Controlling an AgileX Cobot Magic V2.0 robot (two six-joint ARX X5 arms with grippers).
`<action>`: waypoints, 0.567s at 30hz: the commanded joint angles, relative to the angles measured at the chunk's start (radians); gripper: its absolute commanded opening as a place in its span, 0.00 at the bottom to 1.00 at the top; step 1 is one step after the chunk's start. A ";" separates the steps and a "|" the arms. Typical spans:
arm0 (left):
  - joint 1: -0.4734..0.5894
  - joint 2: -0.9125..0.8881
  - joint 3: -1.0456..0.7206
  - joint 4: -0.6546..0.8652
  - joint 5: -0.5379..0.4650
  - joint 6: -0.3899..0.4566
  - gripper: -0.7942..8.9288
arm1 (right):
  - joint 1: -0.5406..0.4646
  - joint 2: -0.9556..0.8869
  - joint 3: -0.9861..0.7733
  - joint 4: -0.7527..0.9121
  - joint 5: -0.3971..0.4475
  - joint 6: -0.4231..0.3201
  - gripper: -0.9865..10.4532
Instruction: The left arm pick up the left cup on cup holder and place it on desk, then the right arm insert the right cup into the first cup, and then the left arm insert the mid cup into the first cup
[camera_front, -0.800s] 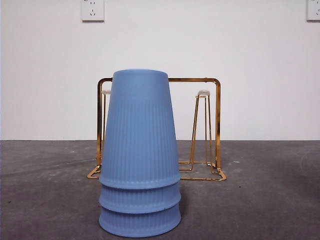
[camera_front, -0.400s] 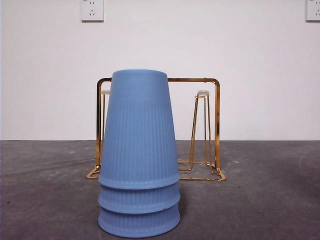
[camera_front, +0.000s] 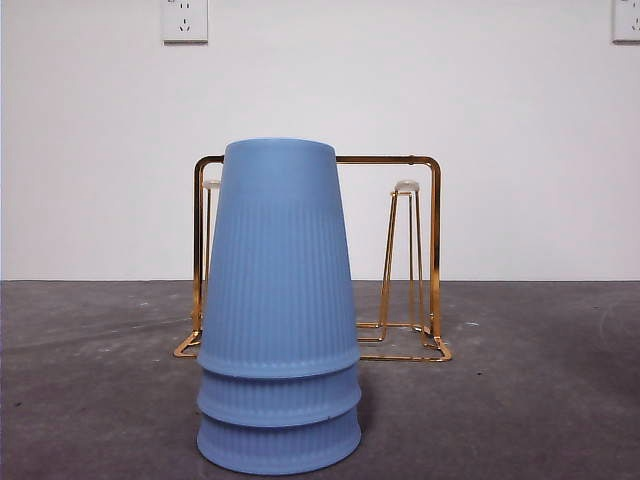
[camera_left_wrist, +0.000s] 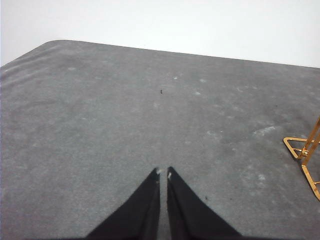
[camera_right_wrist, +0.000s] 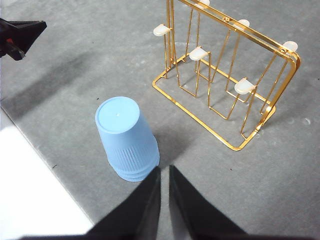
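1. Left gripper (camera_left_wrist: 163, 172): jaws nearly closed, holding nothing, over bare desk (camera_left_wrist: 100, 115); right gripper (camera_right_wrist: 164, 169): likewise, empty, above the stack.
2. Three blue cups (camera_front: 278, 310) nested upside down on desk, before the cup holder (camera_front: 420, 260); apart.

Ribbed blue cups (camera_front: 278, 300), gold cup holder (camera_front: 434, 250), grey desk (camera_front: 520, 400)

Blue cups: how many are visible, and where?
3, nested upside down in one stack on the desk, in front of the cup holder. None remain on its pegs; further cups inside the stack would be hidden.
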 joint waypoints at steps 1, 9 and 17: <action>0.001 -0.001 -0.020 -0.006 -0.002 0.004 0.10 | 0.010 0.005 0.008 0.008 0.001 0.010 0.11; 0.001 -0.001 -0.020 -0.006 -0.002 0.004 0.10 | 0.010 0.000 0.007 0.011 0.010 0.003 0.11; 0.001 -0.001 -0.020 -0.005 -0.002 0.004 0.10 | -0.312 -0.174 -0.098 0.118 0.059 -0.116 0.10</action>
